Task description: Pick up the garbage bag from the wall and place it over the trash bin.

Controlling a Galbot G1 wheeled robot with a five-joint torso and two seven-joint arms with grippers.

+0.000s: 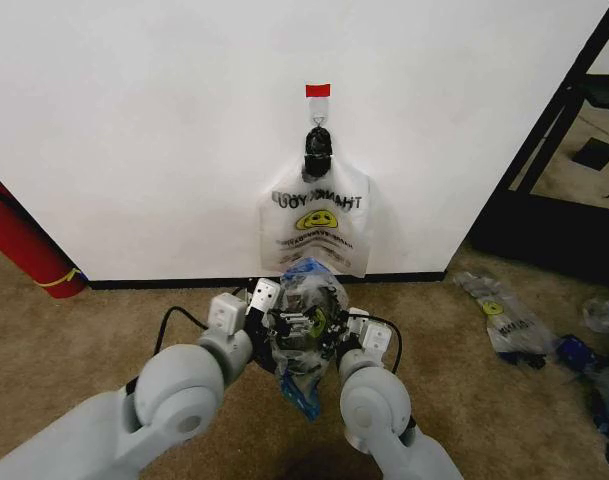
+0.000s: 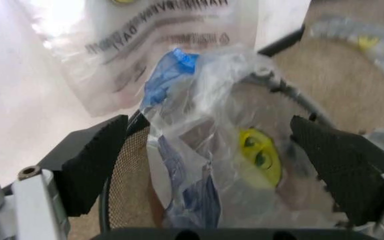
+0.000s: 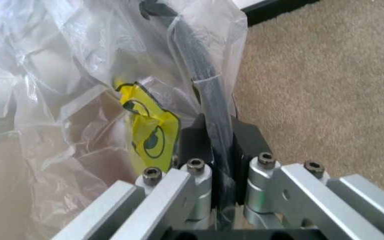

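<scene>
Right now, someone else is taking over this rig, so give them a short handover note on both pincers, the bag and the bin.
Left pincer: open, hovering over the trash bin, holding nothing.
Right pincer: shut on the bin's rim with the plastic film pinched in.
The garbage bag is off the wall and draped over the bin, crumpled, one end trailing down the front.
A THANK YOU bag hangs on the hook.
Done: pickup, first drape.
Left: spread the bag around the rim.

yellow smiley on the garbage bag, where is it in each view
Head view: the yellow smiley sits low centre, on the garbage bag between the two claws.
Left wrist view: right of centre.
Right wrist view: left of centre.
Shared landmark: the trash bin rim.
</scene>
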